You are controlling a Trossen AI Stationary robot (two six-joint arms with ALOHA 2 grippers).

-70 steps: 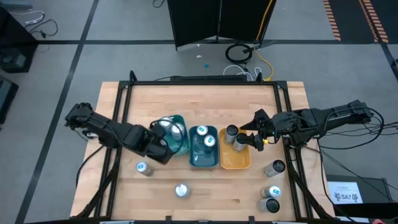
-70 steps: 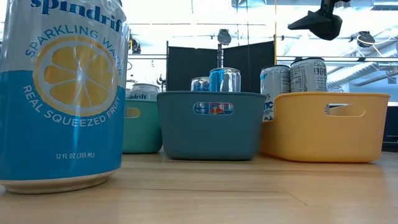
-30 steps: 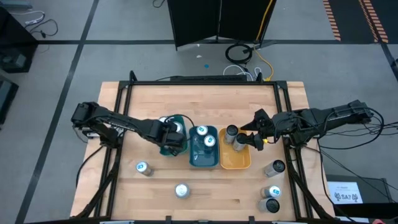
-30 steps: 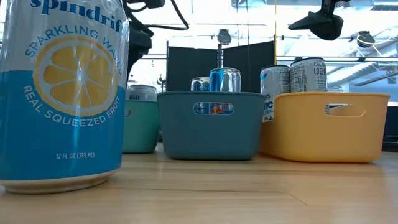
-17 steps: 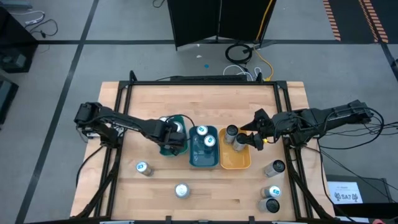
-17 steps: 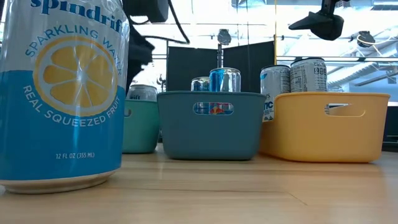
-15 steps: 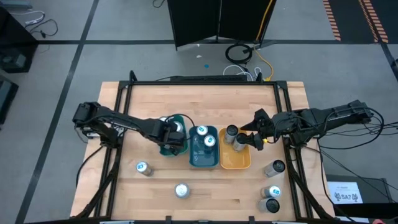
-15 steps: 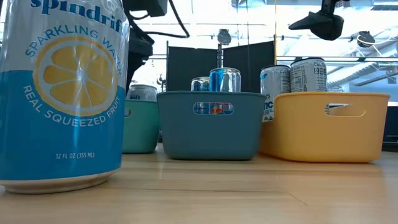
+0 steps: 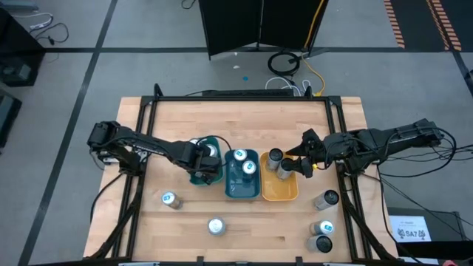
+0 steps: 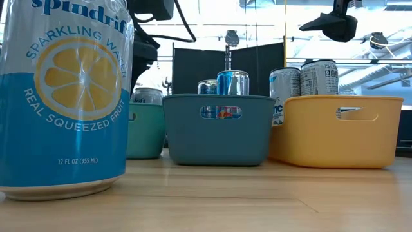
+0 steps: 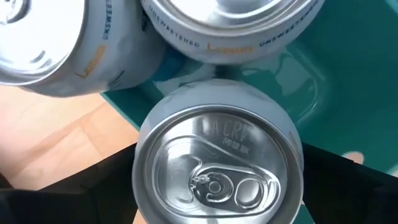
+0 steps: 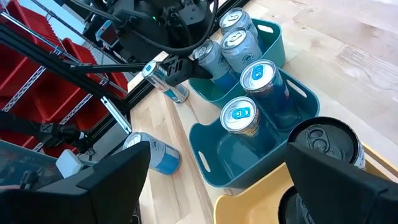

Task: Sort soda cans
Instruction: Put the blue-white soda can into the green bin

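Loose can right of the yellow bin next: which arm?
Right. The right tool hovers open over the yellow bin, beside that can; the left tool is over the teal bin, farther off.

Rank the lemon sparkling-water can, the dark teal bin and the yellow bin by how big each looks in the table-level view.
1. Lemon sparkling-water can: looks largest, but only because it stands right at the camera.
2. Yellow bin and dark teal bin: they look alike in size, so I won't rank them.
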